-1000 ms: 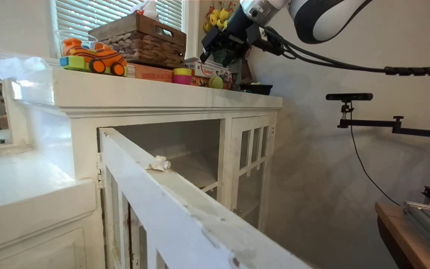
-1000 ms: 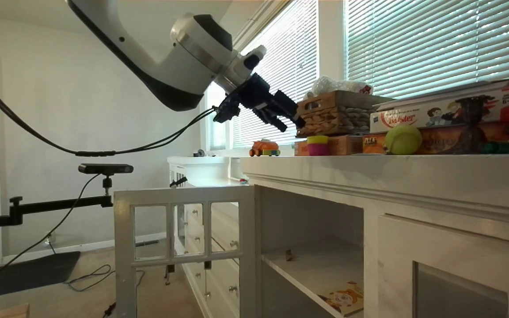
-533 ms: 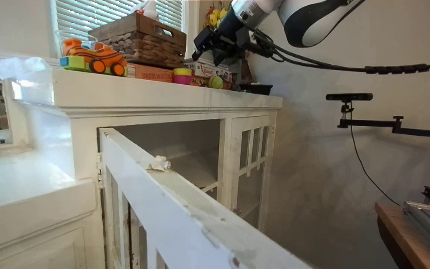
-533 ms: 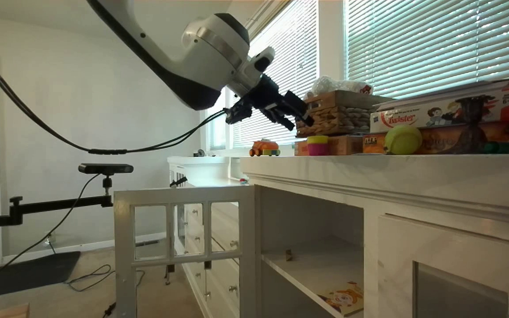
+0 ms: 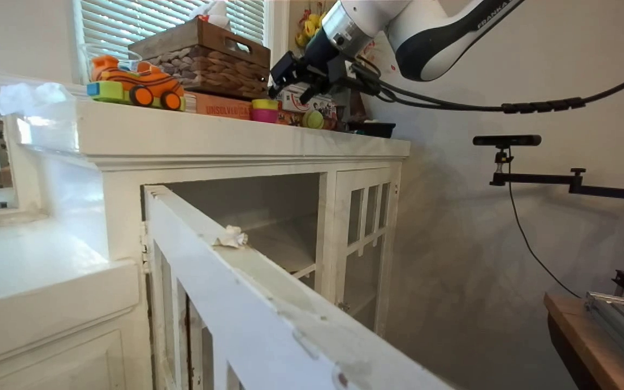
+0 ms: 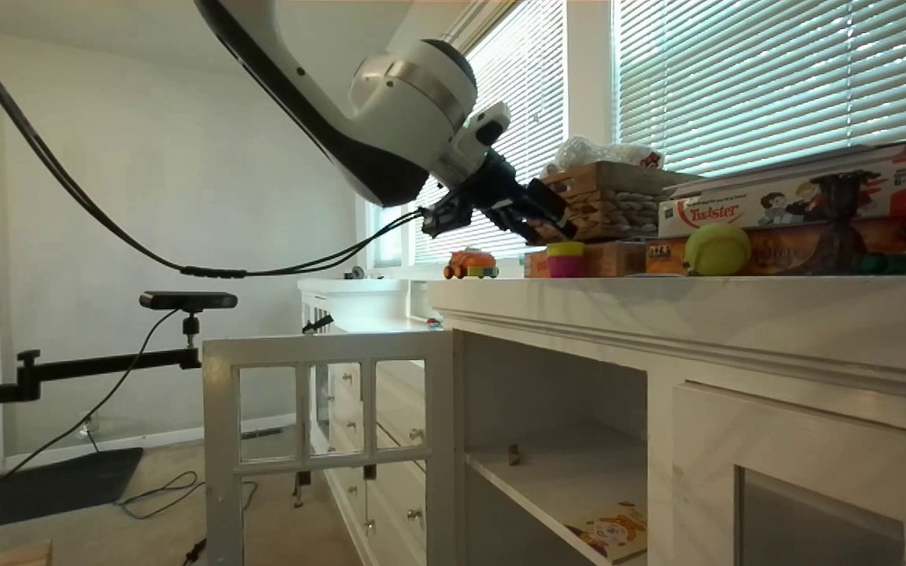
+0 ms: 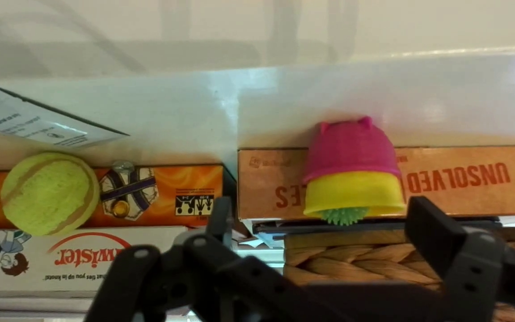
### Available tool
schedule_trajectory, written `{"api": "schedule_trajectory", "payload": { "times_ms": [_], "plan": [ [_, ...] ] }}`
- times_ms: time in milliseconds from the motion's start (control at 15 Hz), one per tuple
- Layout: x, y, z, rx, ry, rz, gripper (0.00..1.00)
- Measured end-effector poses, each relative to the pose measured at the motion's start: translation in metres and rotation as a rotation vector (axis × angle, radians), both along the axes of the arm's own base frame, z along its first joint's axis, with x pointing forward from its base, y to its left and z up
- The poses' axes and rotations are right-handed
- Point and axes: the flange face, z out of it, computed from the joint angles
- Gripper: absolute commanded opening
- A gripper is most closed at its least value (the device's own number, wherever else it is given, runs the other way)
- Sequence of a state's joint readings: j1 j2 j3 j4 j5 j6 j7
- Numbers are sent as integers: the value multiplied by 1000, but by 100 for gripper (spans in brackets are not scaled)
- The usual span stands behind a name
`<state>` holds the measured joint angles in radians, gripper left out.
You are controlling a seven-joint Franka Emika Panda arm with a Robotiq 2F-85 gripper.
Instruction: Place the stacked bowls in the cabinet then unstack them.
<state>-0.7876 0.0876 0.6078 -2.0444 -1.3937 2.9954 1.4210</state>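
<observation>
Atop the cream-white wooden cabinet (image 6: 697, 314), a round yellow bowl (image 7: 353, 191) nests in a round pink bowl (image 7: 351, 150), both plastic-looking. Black, blocky fingers (image 7: 434, 239) stand wide apart, empty. I'd expect a light, yielding stack (softness is hard to judge here); clasp the pink bowl's sides.

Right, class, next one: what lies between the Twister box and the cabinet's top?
An orange game box: in both exterior views it lies under the Twister box, on the cabinet's top.
</observation>
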Motion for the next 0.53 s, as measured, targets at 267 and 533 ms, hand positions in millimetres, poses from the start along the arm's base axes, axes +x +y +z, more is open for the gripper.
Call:
{"api": "schedule_trajectory", "payload": {
  "times_ms": [267, 533],
  "plan": [
    [13, 1, -10, 8, -3, 0, 100],
    [24, 4, -19, 19, -7, 10, 100]
  ]
}}
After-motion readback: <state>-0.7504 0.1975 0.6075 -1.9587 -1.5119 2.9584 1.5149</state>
